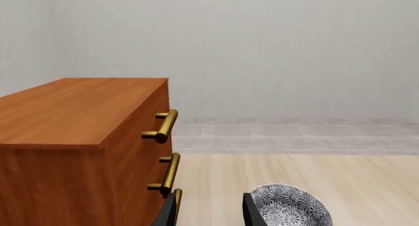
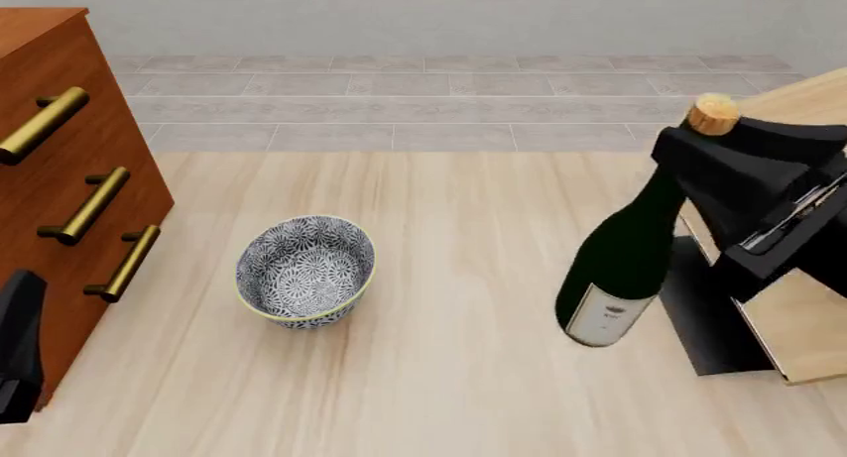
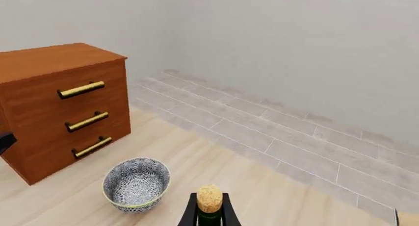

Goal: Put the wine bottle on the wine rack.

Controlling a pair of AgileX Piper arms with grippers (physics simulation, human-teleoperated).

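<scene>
The wine bottle (image 2: 622, 264) hangs tilted over the right side of the bench (image 2: 463, 279), its tan cork (image 2: 713, 114) up and to the right, its white-labelled base low and to the left, toward the middle of the bench. Whether the base touches the wood cannot be told from the front view. The right pincer (image 2: 708, 150) is closed on the bottle's neck just under the cork; in the right wrist view its two dark fingers (image 3: 190, 213) sit on either side of the neck, with the cork standing between and above them.

Just to the right of the bottle, partly hidden by the right arm, is the wine rack (image 2: 807, 318): light wooden panels on a flat black base plate (image 2: 708, 323). The bottle is beside the rack, not on it.

Left of centre, well apart from the bottle, stands a blue-and-white patterned bowl (image 2: 305, 270). Beyond it, at the left edge, is a reddish-brown drawer cabinet (image 2: 66, 179) with three brass handles.

The left pincer (image 1: 208, 209) hovers low near the cabinet's front corner, its fingers parted with nothing between them, the bowl just ahead.
</scene>
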